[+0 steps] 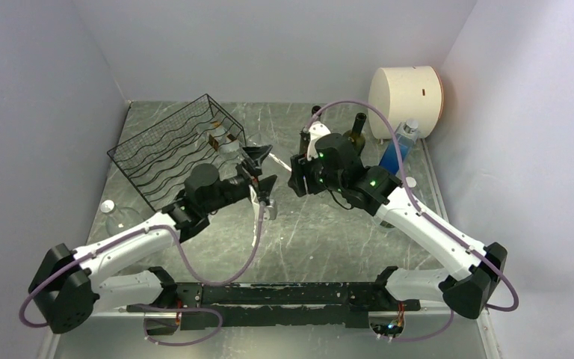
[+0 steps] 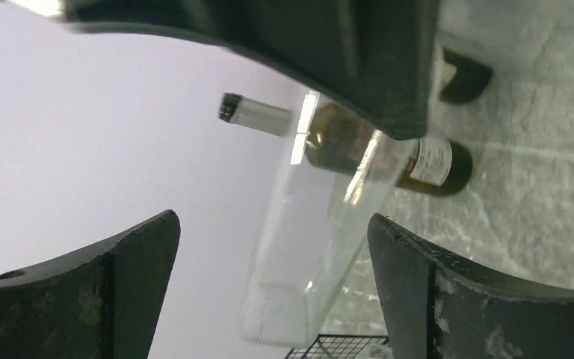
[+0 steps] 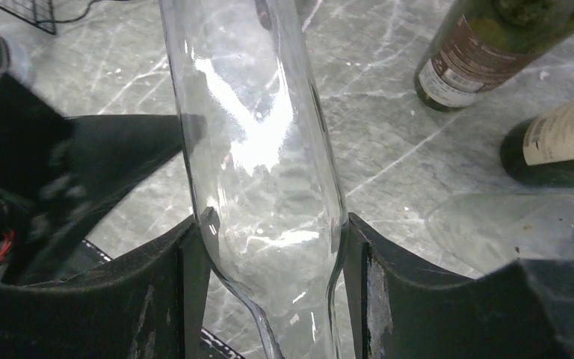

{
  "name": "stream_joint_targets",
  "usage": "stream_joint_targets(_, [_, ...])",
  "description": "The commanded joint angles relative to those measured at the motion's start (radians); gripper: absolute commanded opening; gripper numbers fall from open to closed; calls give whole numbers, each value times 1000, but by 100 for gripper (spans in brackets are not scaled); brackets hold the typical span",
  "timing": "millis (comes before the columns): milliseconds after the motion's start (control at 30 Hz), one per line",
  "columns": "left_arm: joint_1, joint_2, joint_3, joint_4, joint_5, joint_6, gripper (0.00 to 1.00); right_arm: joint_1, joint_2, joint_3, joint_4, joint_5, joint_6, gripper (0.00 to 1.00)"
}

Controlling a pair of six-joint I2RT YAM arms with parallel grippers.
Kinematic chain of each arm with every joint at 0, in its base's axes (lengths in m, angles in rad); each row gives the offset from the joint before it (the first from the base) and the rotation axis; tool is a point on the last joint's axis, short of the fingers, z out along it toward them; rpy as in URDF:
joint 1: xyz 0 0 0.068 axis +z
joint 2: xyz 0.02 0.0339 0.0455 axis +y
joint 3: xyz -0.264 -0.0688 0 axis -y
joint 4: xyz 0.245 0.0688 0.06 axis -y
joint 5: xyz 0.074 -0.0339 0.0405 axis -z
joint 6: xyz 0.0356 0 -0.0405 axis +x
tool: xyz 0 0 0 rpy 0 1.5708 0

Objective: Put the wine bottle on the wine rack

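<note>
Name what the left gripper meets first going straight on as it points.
Likely the clear wine bottle, gripped by the right gripper, just ahead of the open left gripper; depth is uncertain.

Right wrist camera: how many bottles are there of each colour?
Clear bottle, between the fingers: 1
Dark bottles with labels: 2
Pale see-through one at the edge, kind unclear: 1
Total: 4

Left arm jaws wide apart; right arm jaws clamped.
</note>
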Motion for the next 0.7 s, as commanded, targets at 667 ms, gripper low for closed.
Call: stream_joint_targets(667, [-4, -414, 75, -507, -379, -1383, 99, -8, 45, -218, 325, -139, 18, 0])
